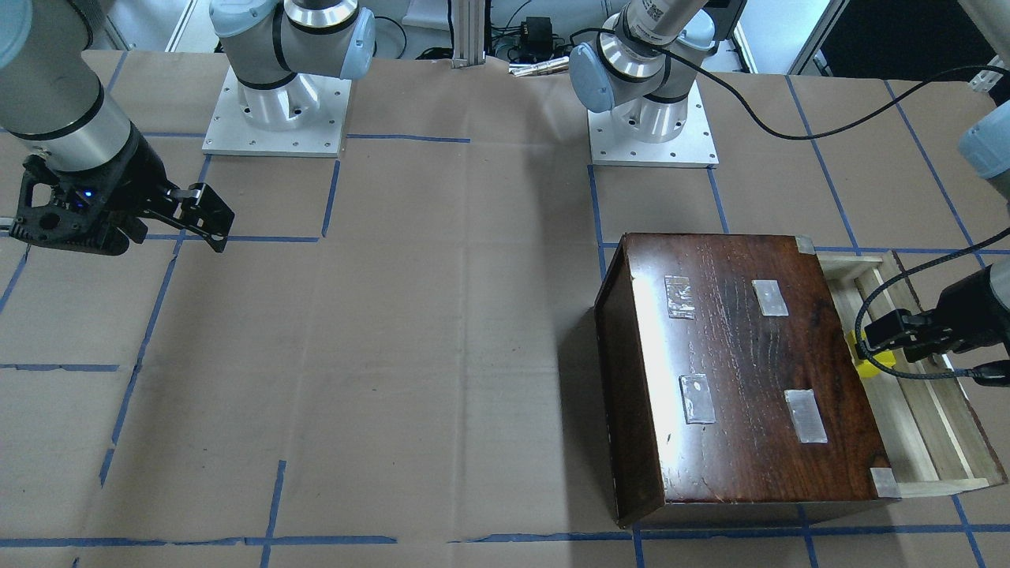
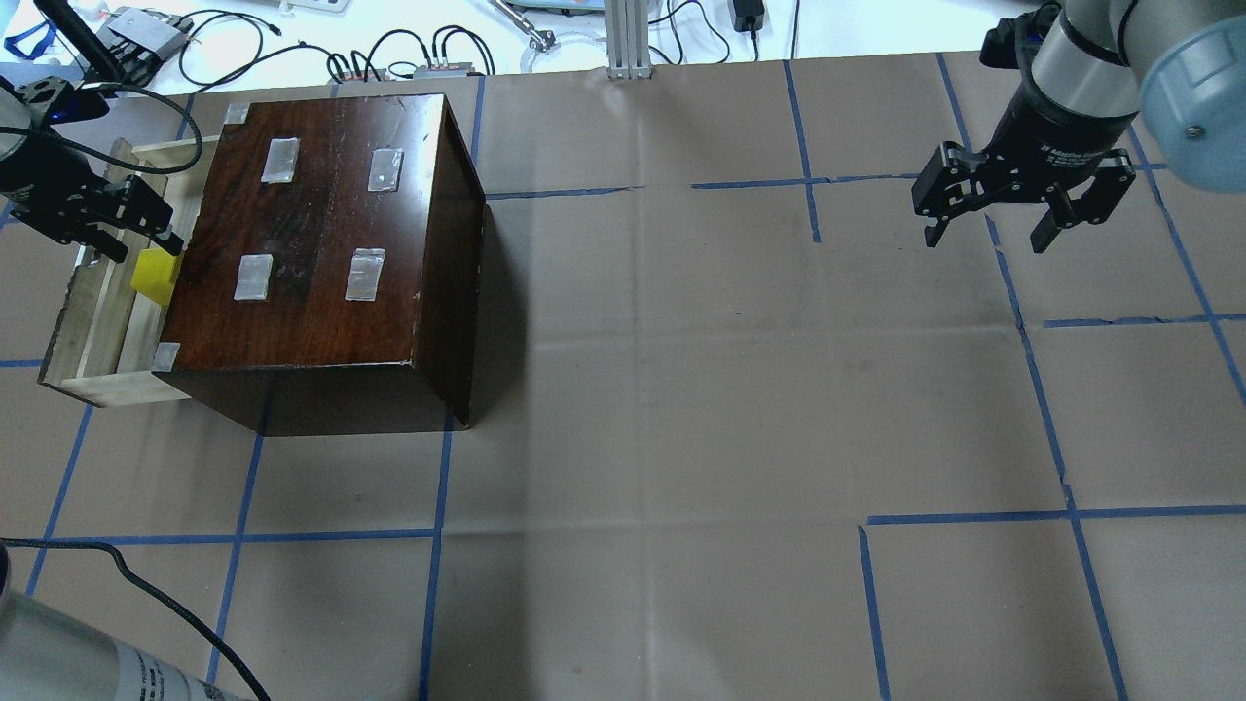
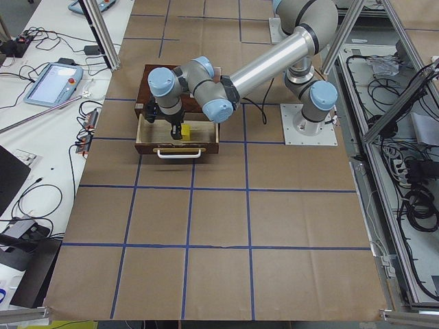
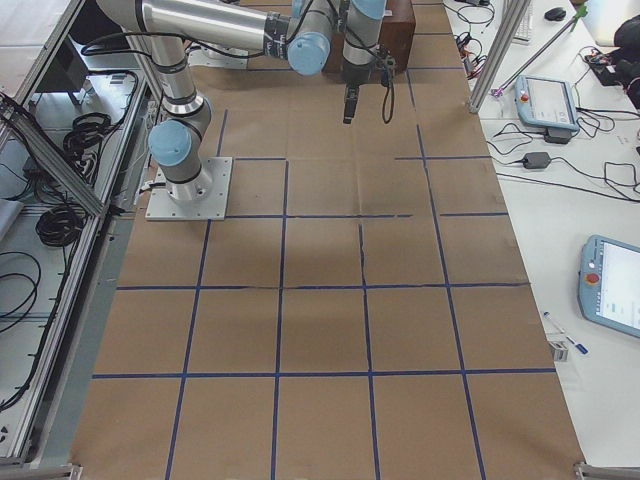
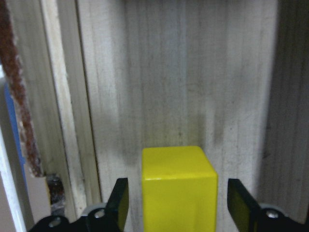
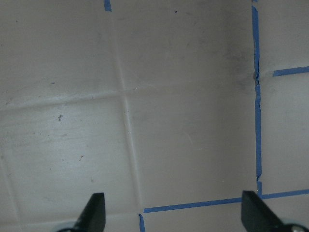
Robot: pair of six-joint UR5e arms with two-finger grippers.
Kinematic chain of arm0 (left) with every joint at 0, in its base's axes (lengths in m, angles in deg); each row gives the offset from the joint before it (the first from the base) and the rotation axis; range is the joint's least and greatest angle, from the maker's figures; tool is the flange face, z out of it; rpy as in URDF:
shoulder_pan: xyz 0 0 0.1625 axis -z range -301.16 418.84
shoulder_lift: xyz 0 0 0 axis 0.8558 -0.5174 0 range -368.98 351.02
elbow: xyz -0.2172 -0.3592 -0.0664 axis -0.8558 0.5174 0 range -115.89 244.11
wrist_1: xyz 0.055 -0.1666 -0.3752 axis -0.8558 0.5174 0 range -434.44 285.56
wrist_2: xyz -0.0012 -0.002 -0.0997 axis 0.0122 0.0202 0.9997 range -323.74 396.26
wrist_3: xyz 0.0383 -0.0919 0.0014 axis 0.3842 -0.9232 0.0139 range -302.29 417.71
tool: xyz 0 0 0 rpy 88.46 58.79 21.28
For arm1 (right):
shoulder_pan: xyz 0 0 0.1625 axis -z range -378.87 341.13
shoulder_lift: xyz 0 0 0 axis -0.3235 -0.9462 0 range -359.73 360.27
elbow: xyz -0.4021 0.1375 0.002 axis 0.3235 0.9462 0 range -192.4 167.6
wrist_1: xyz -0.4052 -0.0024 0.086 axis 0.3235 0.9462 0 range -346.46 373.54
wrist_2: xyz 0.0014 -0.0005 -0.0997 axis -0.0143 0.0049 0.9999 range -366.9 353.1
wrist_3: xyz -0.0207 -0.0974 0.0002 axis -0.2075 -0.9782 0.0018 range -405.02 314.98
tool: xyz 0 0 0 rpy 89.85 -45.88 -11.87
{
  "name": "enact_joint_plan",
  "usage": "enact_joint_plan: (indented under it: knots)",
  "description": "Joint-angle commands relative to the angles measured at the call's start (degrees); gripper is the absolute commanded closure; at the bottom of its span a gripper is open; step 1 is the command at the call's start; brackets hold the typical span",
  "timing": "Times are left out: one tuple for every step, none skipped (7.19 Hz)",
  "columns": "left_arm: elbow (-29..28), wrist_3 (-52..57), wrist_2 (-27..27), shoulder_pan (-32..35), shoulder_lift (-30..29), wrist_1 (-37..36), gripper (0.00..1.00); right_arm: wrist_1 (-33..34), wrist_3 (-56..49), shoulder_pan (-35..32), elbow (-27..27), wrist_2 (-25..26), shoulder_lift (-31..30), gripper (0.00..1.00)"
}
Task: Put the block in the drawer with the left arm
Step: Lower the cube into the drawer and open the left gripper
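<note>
The yellow block (image 2: pixel 154 273) rests on the floor of the pulled-out pale wood drawer (image 2: pixel 97 321), close to the dark cabinet (image 2: pixel 321 224). My left gripper (image 2: pixel 146 248) is open just above it. In the left wrist view the block (image 5: pixel 178 188) stands between the two fingers (image 5: pixel 118 203) with a gap on each side, on the drawer boards (image 5: pixel 169 72). The front view shows the block (image 1: pixel 872 364) under the left gripper (image 1: pixel 868 343). My right gripper (image 2: pixel 985 239) is open and empty, far off above the paper.
The cabinet top (image 1: pixel 734 371) carries several patches of clear tape. Brown paper with blue tape lines (image 2: pixel 681 389) covers the table. A black cable (image 1: pixel 931 268) loops by the left wrist. The arm bases (image 1: pixel 653 126) stand at the robot's edge.
</note>
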Motion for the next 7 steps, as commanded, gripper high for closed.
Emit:
enact_joint_plan:
  knots:
    - [-0.57, 0.06, -0.19, 0.2, 3.98, 0.58, 0.02, 0.0, -0.05, 0.0, -0.06, 0.0, -0.01, 0.0]
    - [0.65, -0.72, -0.28, 1.42, 7.06, 1.02, 0.02, 0.0, -0.05, 0.0, -0.06, 0.0, -0.01, 0.0]
    - [1.01, -4.04, -0.71, 4.57, 9.0, 1.46, 0.02, 0.0, -0.05, 0.0, -0.06, 0.0, -0.01, 0.0]
    - [0.93, -6.16, -3.59, 8.08, 10.67, 2.07, 0.02, 0.0, -0.05, 0.0, 0.03, 0.0, -0.01, 0.0]
    - [1.45, -11.23, -5.97, 12.12, 12.08, 2.95, 0.01, 0.0, 0.04, 0.0, -0.05, 0.0, -0.01, 0.0]
    - [2.33, -16.67, -5.99, 15.9, 14.18, 6.09, 0.01, 0.0, 0.04, 0.0, 0.03, 0.0, -0.01, 0.0]
    - [3.64, -25.43, -5.38, 19.42, 16.56, 8.39, 0.01, 0.0, 0.04, 0.0, -0.05, 0.0, -0.01, 0.0]
